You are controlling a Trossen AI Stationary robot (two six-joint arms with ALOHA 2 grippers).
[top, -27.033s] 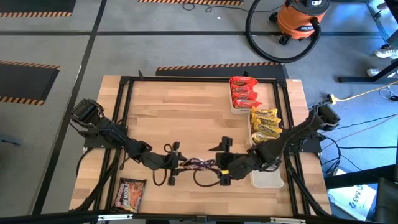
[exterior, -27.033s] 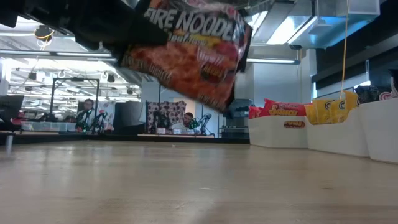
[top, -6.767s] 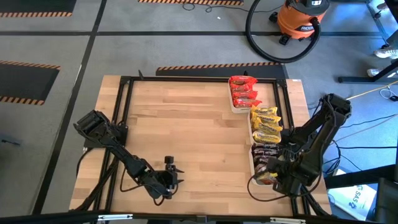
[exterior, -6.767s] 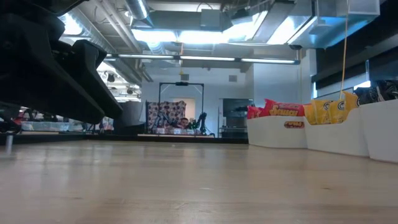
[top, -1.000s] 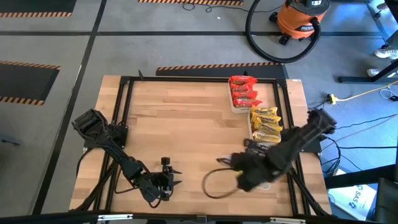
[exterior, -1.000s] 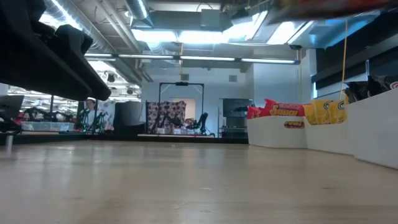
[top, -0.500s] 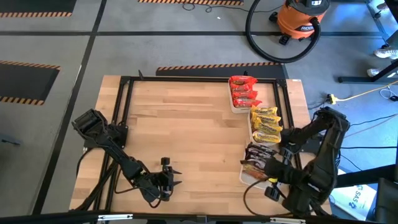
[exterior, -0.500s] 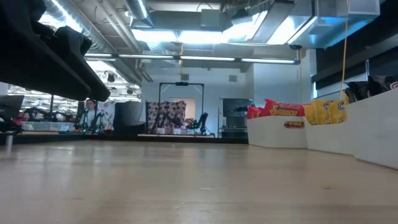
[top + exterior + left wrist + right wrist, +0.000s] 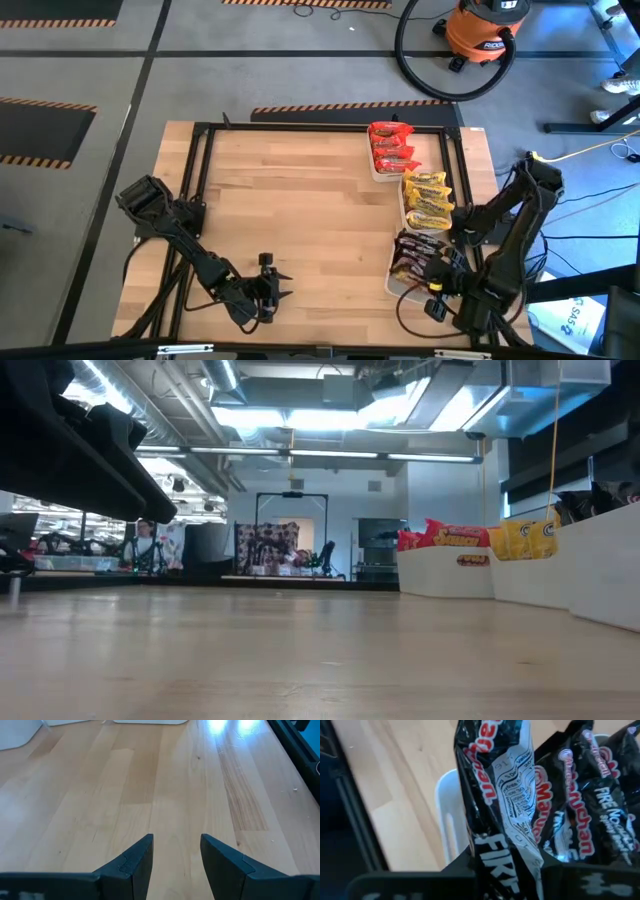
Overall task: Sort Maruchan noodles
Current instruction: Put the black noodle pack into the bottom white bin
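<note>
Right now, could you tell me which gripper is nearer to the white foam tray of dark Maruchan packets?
Right. The right gripper is at the white foam tray, shut on a dark packet; the left gripper hovers apart over bare wood toward the table's left.

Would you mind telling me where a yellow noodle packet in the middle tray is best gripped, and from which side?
Probably by the top edge, coming straight down: the yellow packets stand on edge in their white tray, tops poking above its rim, so the walls block the sides. The right claw is nearest but is shut on a dark packet.
</note>
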